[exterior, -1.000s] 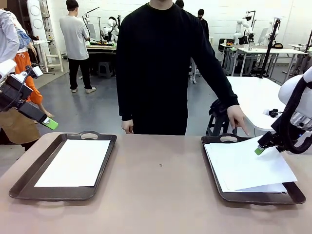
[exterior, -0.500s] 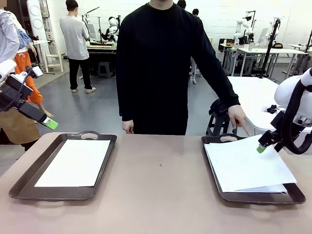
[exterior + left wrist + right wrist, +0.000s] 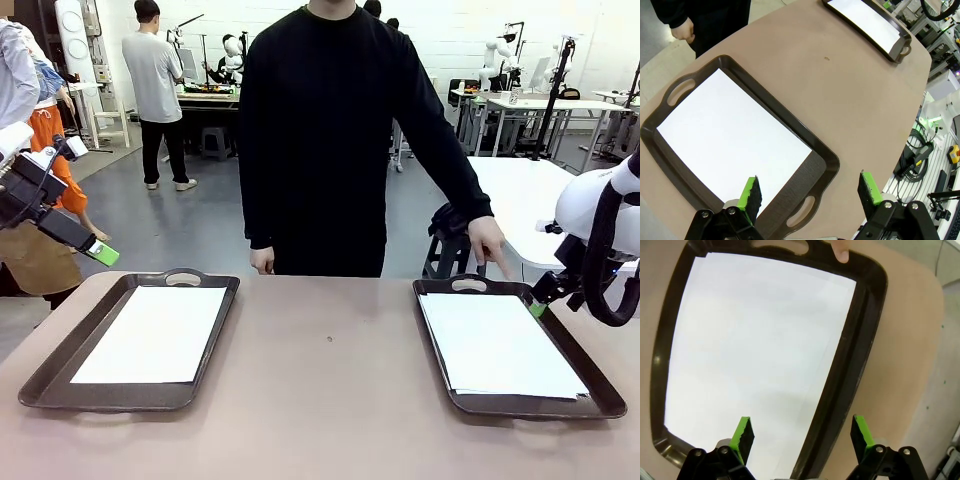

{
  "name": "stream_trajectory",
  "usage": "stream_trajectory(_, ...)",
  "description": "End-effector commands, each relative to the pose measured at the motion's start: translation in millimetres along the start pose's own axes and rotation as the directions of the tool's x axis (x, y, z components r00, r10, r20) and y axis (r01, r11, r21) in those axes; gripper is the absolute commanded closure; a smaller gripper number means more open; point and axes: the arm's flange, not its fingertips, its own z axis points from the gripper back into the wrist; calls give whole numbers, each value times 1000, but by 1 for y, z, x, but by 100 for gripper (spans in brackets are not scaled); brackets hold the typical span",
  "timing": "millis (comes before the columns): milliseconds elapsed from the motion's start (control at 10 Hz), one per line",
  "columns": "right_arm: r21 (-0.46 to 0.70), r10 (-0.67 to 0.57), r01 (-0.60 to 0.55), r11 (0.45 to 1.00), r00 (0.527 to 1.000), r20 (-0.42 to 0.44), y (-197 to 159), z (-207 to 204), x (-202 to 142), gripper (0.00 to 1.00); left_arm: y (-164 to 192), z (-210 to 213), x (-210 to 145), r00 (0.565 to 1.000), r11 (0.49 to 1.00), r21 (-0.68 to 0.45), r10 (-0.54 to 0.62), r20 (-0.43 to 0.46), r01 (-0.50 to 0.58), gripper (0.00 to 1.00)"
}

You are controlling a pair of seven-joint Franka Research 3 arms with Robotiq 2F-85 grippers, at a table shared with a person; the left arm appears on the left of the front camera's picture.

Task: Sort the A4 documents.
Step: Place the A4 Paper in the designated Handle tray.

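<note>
2 dark brown trays sit on the bench (image 3: 330, 400), well apart. The left tray (image 3: 60, 365) holds a flat sheet or stack of the A4 documents (image 3: 155, 332), squared up inside its rim. The right tray (image 3: 590, 375) holds a second stack (image 3: 495, 345), also lying flat, with a lower edge showing just past the top sheet at the near corner, so more than 1 sheet lies there.

The left tool (image 3: 810, 192) hangs above the near end of the left tray with its jaws wide and nothing between the green pads (image 3: 751, 192). The right tool (image 3: 802, 437) hovers over the right-hand rim of the right tray, jaws likewise wide and empty. The person's hand (image 3: 487, 243) points down at the far handle of the right tray, a fingertip just at its rim.

The paper looks thin, light and floppy; a single sheet would likely sag and slide off a loose pinch, and sheets may cling together. Lying flat inside a raised rim, it offers little to get under. A sensible hold is probably at an edge or corner, where a pad could slip beneath and lift 1 sheet away without creasing it
</note>
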Motion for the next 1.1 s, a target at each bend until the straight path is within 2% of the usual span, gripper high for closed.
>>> stream_trajectory(0,-2,-42,42,999,998,41,7,2,-2,0,0,1,0,1000,1000,0,-4,1,4,0)
stream_trajectory(200,-28,-54,57,998,995,81,5,2,2,0,0,1,0,1000,1000,0,-4,1,4,0)
stream_trajectory(300,-6,-18,19,1000,1000,20,1,4,3,0,0,1,0,1000,1000,0,-4,1,4,0)
stream_trajectory(1000,-6,-18,19,1000,1000,20,1,4,3,0,0,1,0,1000,1000,0,-4,1,4,0)
